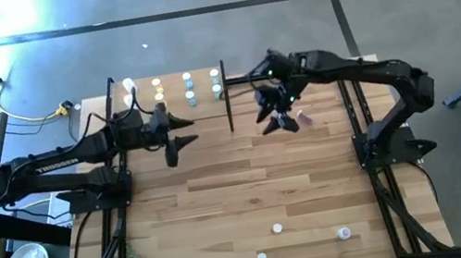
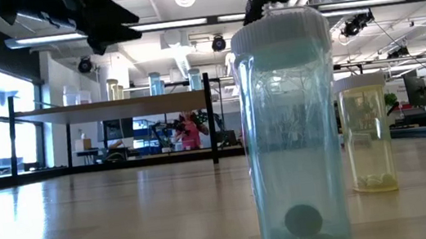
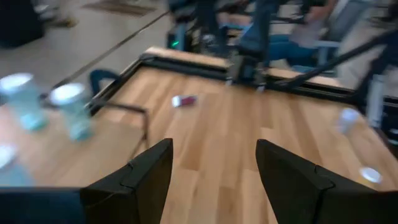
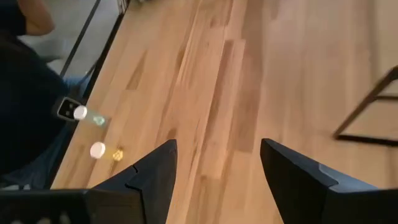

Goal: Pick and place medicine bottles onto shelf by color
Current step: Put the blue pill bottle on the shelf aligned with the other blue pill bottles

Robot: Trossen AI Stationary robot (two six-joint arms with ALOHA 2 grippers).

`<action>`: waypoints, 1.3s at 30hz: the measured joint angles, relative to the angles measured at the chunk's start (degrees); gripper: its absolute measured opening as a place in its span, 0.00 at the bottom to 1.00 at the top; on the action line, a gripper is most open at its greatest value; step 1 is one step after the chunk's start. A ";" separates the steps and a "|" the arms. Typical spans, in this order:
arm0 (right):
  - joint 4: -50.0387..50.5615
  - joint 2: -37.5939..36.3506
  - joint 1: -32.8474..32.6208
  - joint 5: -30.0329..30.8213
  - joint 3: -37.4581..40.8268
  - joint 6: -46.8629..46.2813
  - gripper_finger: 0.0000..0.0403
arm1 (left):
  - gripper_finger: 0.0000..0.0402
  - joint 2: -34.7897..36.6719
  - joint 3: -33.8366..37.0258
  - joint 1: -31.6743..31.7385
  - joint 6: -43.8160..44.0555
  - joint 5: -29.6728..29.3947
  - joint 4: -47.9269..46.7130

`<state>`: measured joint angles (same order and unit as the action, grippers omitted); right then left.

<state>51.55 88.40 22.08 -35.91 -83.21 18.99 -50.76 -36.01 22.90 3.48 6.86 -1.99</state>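
The shelf stands at the table's far side, and several bottles stand on it in two rows; three light-blue ones show in the left wrist view. A pink bottle lies on its side on the table right of the shelf, and it also shows in the left wrist view. My left gripper is open and empty over the shelf's near edge. My right gripper is open and empty just left of the pink bottle. Three bottles stand near the table's near edge.
A light-blue bottle and a yellow bottle stand close to the low camera. A greenish bottle and a yellow one show in the right wrist view. Black frame rails run along the table's sides. Bare wood lies mid-table.
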 joint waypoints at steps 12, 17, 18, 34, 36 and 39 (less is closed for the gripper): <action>-14.58 0.00 -9.47 0.46 13.29 -16.44 0.55 | 0.55 -0.01 1.19 -1.19 -5.83 6.94 -1.63; -19.05 0.00 -14.61 5.77 15.16 -22.08 0.55 | 0.55 -0.01 1.20 -1.34 -5.61 16.27 -2.60; -19.19 0.00 -15.70 7.76 15.16 -23.41 0.55 | 0.55 -0.01 1.20 -1.34 -5.51 17.51 -2.60; -7.20 0.00 -29.99 47.84 15.21 -57.27 0.55 | 0.55 -0.01 1.20 -1.32 -9.57 18.16 -2.35; -4.33 0.00 -30.52 49.47 15.21 -61.80 0.55 | 0.55 -0.01 1.20 -1.32 -10.49 18.15 -1.98; -0.88 0.00 -30.88 49.90 15.21 -67.08 0.55 | 0.55 -0.01 1.20 -1.32 -11.84 18.11 -1.43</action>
<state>50.67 88.40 -8.80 13.99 -68.01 -48.09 -50.76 -34.81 21.58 -8.36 24.97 -3.41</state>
